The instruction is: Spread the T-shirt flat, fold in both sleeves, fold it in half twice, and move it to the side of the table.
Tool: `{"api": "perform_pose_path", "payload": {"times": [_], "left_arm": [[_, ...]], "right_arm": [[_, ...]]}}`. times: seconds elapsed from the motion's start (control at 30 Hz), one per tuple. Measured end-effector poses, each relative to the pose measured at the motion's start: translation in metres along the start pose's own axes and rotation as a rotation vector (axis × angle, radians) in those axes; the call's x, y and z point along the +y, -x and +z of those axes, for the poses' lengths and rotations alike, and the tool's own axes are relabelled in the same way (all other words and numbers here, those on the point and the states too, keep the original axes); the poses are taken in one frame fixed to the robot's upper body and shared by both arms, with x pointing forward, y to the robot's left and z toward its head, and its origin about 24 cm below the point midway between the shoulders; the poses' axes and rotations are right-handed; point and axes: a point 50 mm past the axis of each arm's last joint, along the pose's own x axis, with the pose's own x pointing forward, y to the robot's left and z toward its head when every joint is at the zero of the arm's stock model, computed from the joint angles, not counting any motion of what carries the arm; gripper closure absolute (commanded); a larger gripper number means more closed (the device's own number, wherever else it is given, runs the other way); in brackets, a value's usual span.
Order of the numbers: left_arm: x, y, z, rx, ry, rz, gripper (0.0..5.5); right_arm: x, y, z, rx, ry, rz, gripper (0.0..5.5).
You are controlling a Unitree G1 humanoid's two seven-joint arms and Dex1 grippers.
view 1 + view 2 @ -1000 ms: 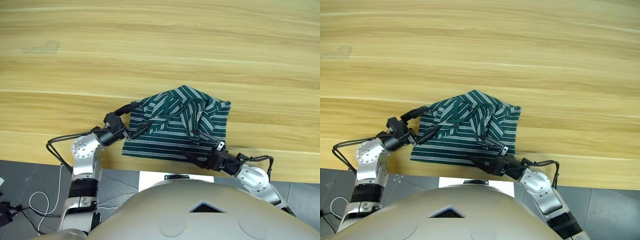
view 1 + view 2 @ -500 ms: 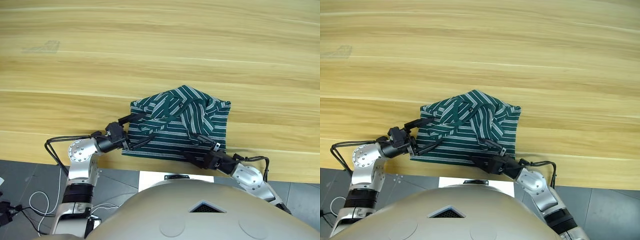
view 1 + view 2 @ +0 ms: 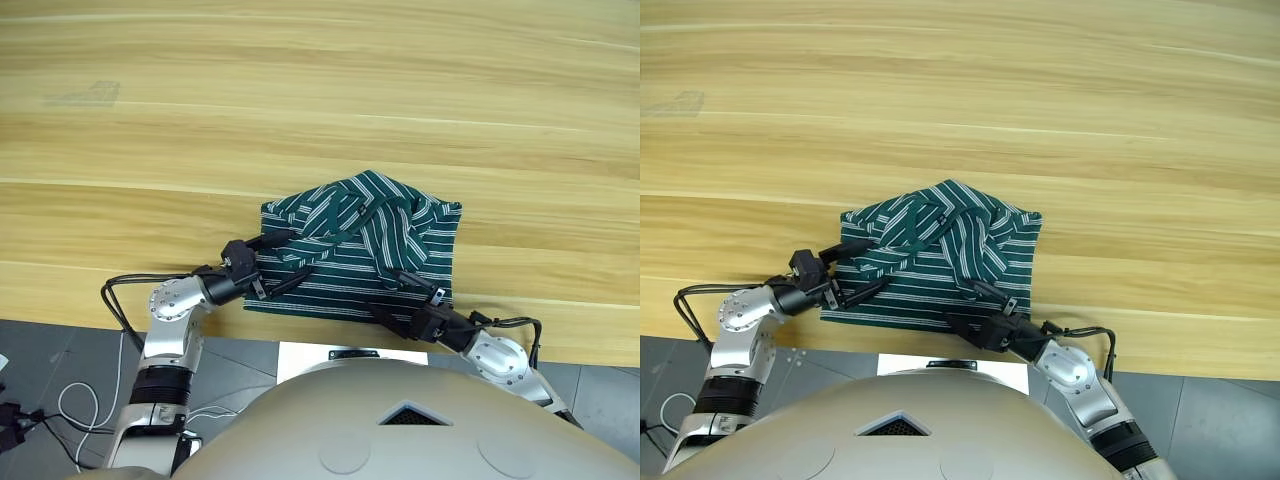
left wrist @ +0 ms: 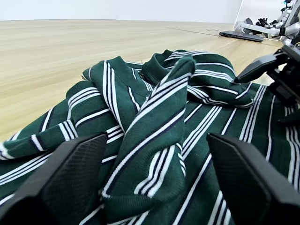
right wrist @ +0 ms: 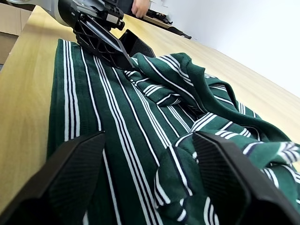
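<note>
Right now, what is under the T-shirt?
The T-shirt lies crumpled on the wooden table, whose wood shows all around it. What is beneath the cloth is covered. The left gripper and right gripper, both open, sit over its left edge and its near edge by the right corner.

Bright, even light, a faint sheen on the table [image 3: 300,90], soft shadow edging the T-shirt [image 3: 350,262]

No text, label or number can be read on the T-shirt [image 3: 350,262] or table [image 3: 300,90].
</note>
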Motion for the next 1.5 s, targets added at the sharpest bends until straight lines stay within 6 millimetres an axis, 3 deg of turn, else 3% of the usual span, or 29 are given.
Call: {"api": "perform_pose_path", "payload": {"times": [0.33, 0.63, 0.87, 1.0, 1.3, 1.5], "left_arm": [[-0.005, 0.002, -0.003, 0.010, 0.011, -0.030, 3.23], [-0.003, 0.004, -0.001, -0.025, 0.035, -0.001, 4.65], [-0.002, 0.002, 0.002, -0.096, 0.074, 0.005, 4.70], [-0.004, 0.002, 0.001, -0.099, 0.079, 0.006, 5.27], [-0.005, 0.003, 0.007, -0.149, 0.076, 0.028, 5.48], [-0.006, 0.004, 0.006, -0.155, 0.083, 0.045, 5.48]], "right_arm": [[0.001, 0.000, 0.000, -0.005, 0.004, -0.023, 2.08], [-0.008, 0.015, -0.008, 0.038, 0.027, -0.095, 2.08], [-0.008, 0.016, -0.010, 0.036, 0.028, -0.094, 2.08], [-0.010, 0.020, -0.011, 0.039, 0.033, -0.103, 2.08], [-0.031, 0.051, -0.009, 0.032, -0.127, -0.227, 2.08], [-0.023, 0.039, -0.014, 0.071, -0.112, -0.157, 2.08]]}}
